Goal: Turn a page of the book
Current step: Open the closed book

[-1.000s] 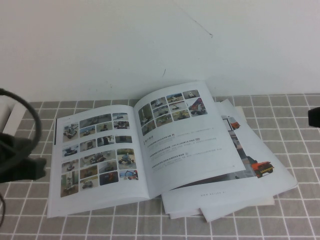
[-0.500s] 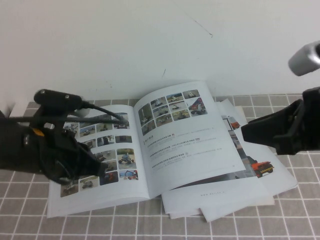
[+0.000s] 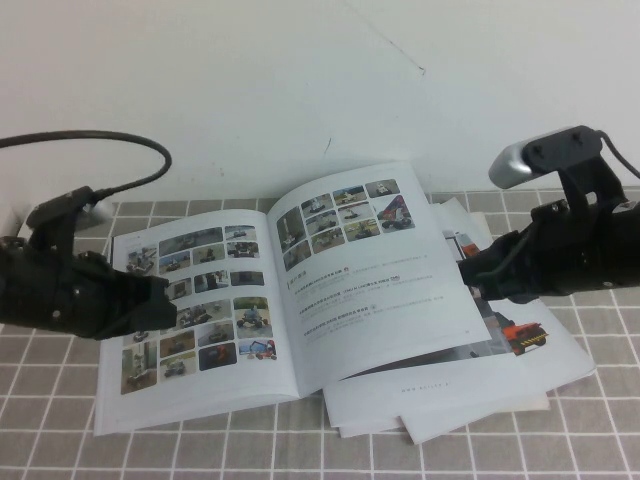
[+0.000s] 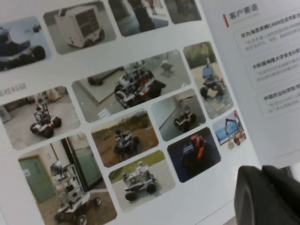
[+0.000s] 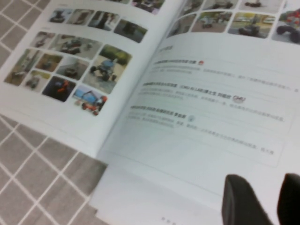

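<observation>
The book [image 3: 200,290] lies open on the tiled table. Its left leaf is filled with photo grids. The page [image 3: 385,290], with ten small photos above black text lines, is the right leaf and curves up a little from the spine. My left gripper [image 3: 165,315] hovers over the left leaf's outer part; in the left wrist view it [image 4: 267,197] is shut and empty above the photo grids [image 4: 117,117]. My right gripper [image 3: 470,272] is at the page's outer edge. In the right wrist view it [image 5: 265,201] is open just above the page [image 5: 206,136].
Loose white sheets [image 3: 520,335] with an orange vehicle picture lie under and to the right of the book. The grey tiled table [image 3: 600,430] runs to the front edge. A white wall [image 3: 300,80] stands close behind the book.
Both arms have come into view over the book. The left arm moved in over the left leaf's outer edge. The right arm moved in to the page's right edge. The book has not moved.
</observation>
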Controlling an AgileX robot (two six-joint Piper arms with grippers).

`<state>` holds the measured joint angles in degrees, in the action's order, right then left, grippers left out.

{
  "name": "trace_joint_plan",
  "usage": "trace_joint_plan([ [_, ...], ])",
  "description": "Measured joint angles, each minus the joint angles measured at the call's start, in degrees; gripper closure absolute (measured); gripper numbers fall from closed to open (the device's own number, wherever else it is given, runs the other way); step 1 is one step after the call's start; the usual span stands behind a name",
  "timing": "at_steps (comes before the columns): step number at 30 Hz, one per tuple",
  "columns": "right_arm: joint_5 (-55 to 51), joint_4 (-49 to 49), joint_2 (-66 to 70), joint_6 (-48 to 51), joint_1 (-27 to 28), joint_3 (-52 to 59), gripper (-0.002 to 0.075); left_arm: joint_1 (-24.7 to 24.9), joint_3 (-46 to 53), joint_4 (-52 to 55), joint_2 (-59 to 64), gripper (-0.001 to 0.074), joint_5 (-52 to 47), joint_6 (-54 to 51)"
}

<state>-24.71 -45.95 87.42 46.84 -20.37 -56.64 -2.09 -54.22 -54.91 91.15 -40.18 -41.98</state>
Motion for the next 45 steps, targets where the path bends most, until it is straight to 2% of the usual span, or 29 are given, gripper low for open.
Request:
trace_joint_plan([
  [5,2.4,0.0,5.3,-3.2,0.7,-1.8,0.0538,0.0,-0.1,-0.8,4.5,0.0738,0.1,-1.1],
  [9,-1.3,0.0,10.1,-3.7,2.9,-6.7,0.0526,0.0,-0.4,-1.2,7.3,0.0738,0.9,-1.7],
  [14,-8.0,0.0,16.0,-3.8,6.3,-15.2,0.0474,0.0,-0.4,-1.4,10.6,0.0738,1.0,-2.7],
  [19,-12.6,-0.1,21.4,-2.7,7.4,-19.9,0.0459,0.0,-0.5,-1.5,14.2,0.0738,1.6,-3.6],
  [29,-12.2,-8.3,28.9,5.1,7.4,-20.8,0.0459,0.0,-0.5,-1.9,16.4,0.0738,2.6,-3.8],
  [45,-9.3,-8.6,30.9,7.9,9.7,-21.0,0.0459,0.0,-0.5,-1.9,16.4,0.0738,2.6,-4.0],
])
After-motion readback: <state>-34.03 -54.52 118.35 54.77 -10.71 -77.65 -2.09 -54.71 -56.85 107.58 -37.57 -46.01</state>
